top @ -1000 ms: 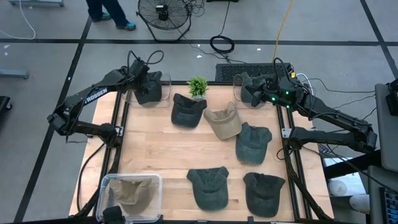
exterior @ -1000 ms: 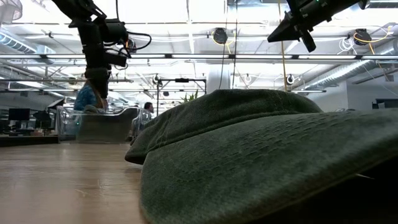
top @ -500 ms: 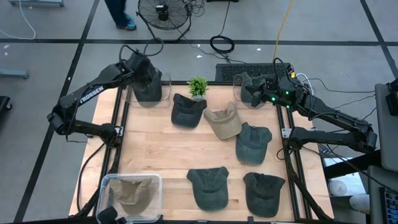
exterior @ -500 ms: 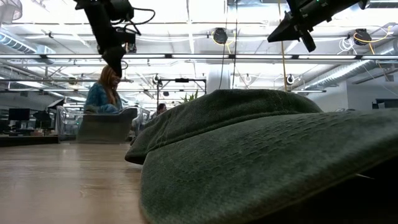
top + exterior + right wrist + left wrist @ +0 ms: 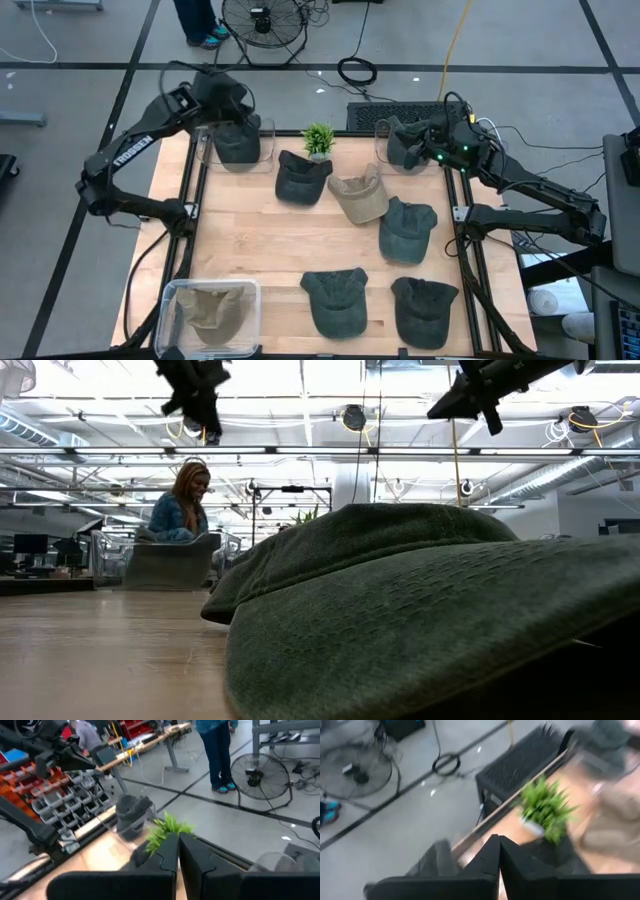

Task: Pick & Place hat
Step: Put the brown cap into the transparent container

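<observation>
Several hats lie on the wooden table (image 5: 250,240): dark ones (image 5: 302,177) (image 5: 335,300) (image 5: 424,310), a tan one (image 5: 360,197) and a green one (image 5: 405,228). One dark hat (image 5: 237,145) sits in a clear container (image 5: 262,135) at the far left. My left gripper (image 5: 238,110) (image 5: 498,845) hangs high above that container, shut and holding nothing. My right gripper (image 5: 397,140) (image 5: 178,842) is shut too, raised over the far right corner, also with nothing in it. In the low view a green hat (image 5: 420,610) fills the foreground.
A clear bin (image 5: 175,295) with a tan hat (image 5: 212,310) stands at the near left corner. A small green plant (image 5: 318,138) stands at the far edge between the arms, and a second clear container (image 5: 380,135) sits under my right gripper. A person shows beyond the table (image 5: 185,505).
My left gripper has risen from the dark hat in the far-left container, moved a little to the right and rolled; its fingers have shut. The hat has stayed in the container. The person behind the table has shifted only slightly.
</observation>
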Tool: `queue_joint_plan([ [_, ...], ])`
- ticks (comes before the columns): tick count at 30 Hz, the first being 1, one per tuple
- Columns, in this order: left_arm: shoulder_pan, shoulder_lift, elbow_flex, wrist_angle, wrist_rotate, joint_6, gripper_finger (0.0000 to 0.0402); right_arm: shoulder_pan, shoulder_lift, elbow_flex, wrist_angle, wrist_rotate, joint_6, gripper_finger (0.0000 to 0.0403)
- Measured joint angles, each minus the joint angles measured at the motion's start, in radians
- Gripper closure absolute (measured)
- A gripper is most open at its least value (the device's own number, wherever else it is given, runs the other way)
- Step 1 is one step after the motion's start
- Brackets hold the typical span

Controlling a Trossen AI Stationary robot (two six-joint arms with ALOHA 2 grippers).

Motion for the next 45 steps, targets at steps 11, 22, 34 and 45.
queue_joint_plan([
  [11, -0.137, -0.001, 0.152, 0.056, 0.002, -0.213, 0.0366, -0.012, 0.013, 0.000, 0.031, -0.252, 0.053, 0.0399],
  [22, -0.428, 0.000, 0.151, 0.071, -0.039, -0.488, 0.0393, 0.001, -0.009, 0.000, -0.012, -0.510, 0.021, 0.0399],
  [34, -0.545, 0.022, 0.149, 0.273, -0.072, -0.451, 0.0392, 0.066, 0.054, 0.001, 0.033, -0.537, 0.113, 0.0401],
  [45, -0.477, 0.020, 0.150, 0.227, 0.203, -0.344, 0.0363, 0.150, 0.342, 0.217, -0.146, -0.522, 0.002, 0.0402],
])
